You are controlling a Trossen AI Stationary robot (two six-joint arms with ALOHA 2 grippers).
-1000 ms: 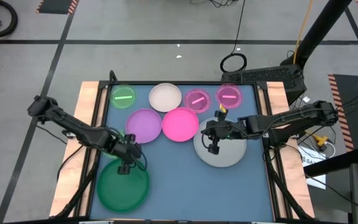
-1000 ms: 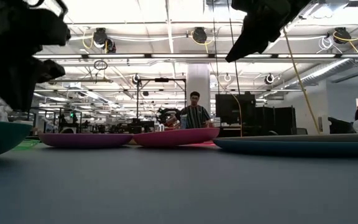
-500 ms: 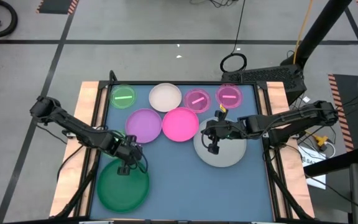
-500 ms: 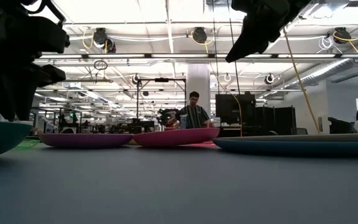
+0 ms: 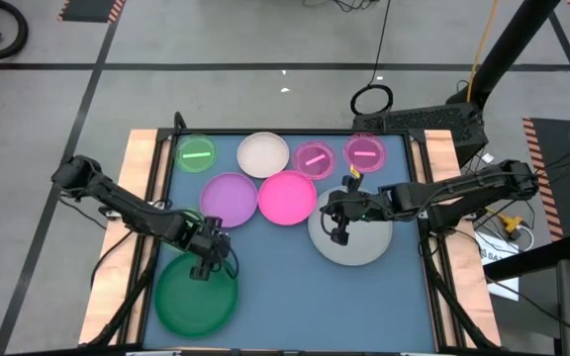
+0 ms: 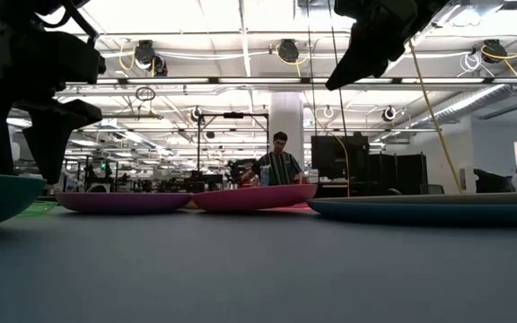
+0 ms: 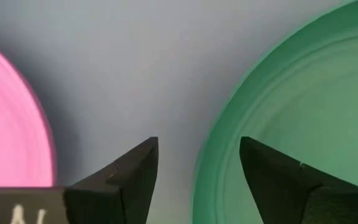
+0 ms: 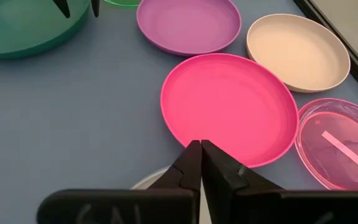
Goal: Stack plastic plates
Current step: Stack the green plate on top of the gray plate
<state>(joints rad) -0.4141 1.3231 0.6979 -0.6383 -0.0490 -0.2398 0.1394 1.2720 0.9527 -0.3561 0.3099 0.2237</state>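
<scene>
The large dark green plate [image 5: 196,297] lies flat on the table near the front left. My left gripper [image 5: 204,267] stands open over its far rim [image 7: 207,180]. One finger is over the plate's inside and the other is outside it, with a gap showing on each side. My right gripper [image 5: 339,237] is shut and hangs above the large white plate [image 5: 356,247] at the right, holding nothing. The purple plate [image 5: 229,198] and the hot pink plate [image 5: 287,196] lie side by side mid-table.
Along the far edge lie a small translucent green plate [image 5: 196,153], a medium white plate [image 5: 263,154] and two small translucent pink plates [image 5: 314,158] [image 5: 364,151]. Bare blue table shows in the front middle [image 5: 295,297]. A person [image 6: 281,166] stands far behind the table.
My left gripper has opened at the dark green plate's far rim. The plate lies where it was.
</scene>
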